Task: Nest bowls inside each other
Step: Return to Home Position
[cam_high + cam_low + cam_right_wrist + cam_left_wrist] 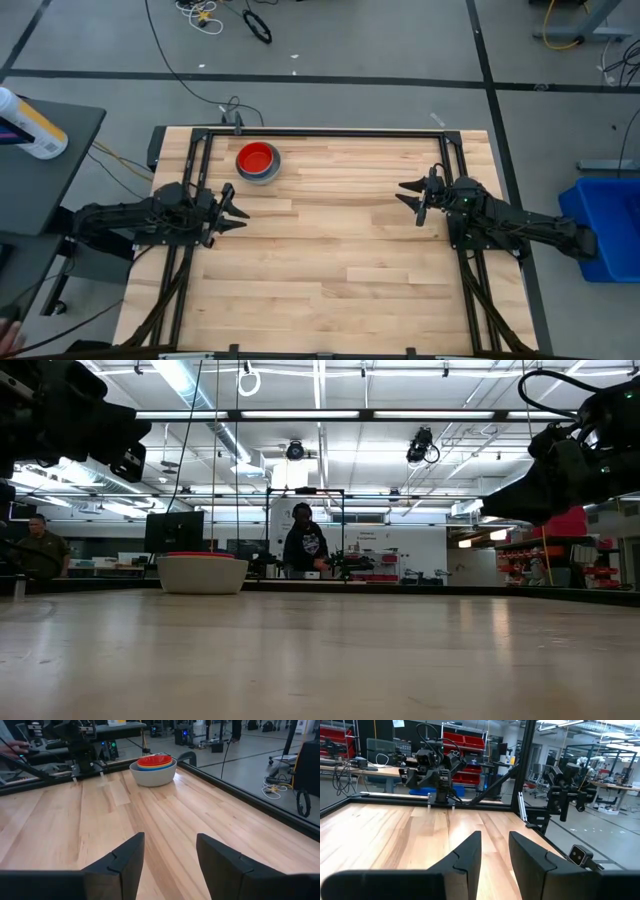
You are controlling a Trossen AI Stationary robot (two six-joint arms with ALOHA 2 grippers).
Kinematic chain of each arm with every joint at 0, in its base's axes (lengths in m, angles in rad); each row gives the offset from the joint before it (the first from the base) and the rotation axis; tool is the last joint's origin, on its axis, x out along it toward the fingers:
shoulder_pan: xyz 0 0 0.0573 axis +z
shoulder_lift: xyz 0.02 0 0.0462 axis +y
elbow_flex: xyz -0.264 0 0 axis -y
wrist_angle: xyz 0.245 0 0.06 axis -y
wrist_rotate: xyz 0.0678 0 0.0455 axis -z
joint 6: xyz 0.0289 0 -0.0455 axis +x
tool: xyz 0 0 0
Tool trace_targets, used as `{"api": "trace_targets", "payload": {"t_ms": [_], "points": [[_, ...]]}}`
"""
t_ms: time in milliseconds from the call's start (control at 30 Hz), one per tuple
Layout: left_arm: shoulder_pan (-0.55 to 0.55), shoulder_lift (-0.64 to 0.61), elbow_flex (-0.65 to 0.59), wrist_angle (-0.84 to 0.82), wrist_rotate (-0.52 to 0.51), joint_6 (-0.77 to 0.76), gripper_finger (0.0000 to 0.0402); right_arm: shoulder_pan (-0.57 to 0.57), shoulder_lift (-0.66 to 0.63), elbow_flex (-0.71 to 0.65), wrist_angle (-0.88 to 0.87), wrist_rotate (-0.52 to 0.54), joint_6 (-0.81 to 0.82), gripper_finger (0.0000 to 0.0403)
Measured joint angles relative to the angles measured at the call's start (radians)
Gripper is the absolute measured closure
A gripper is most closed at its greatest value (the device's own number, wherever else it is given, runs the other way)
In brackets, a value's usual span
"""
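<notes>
The bowls (258,163) stand nested in one stack on the wooden table, far left of the middle. In the right wrist view the stack (153,769) shows a grey bowl outermost, then blue and yellow rims, with the red bowl on top. The low view shows it (203,572) resting on its base. My left gripper (240,212) hovers open at the table's left side, nearer than the stack. My right gripper (407,196) hovers open at the right side. Nothing lies between the fingers of either.
A black frame (330,131) runs along the table's far, left and right edges. The wide wooden middle (330,230) lies between the two grippers. A blue bin (605,225) stands on the floor to the right. People show in the room beyond the table.
</notes>
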Motion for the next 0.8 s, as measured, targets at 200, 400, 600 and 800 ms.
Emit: {"api": "trace_targets", "payload": {"t_ms": [200, 400, 600, 800], "points": [[0.000, 0.000, 0.000, 0.001, 0.000, 0.000, 0.0294, 0.000, 0.000, 0.000, 0.000, 0.000, 0.000, 0.0208], [0.000, 0.000, 0.000, 0.001, 0.000, 0.000, 0.0294, 0.000, 0.000, 0.000, 0.000, 0.000, 0.000, 0.0207], [0.000, 0.000, 0.000, 0.001, 0.000, 0.000, 0.0294, 0.000, 0.000, 0.000, 0.000, 0.000, 0.000, 0.0213], [0.000, 0.000, -0.001, 0.002, 0.000, 0.000, 0.0294, 0.000, 0.000, 0.000, 0.000, 0.000, 0.000, 0.0213]]}}
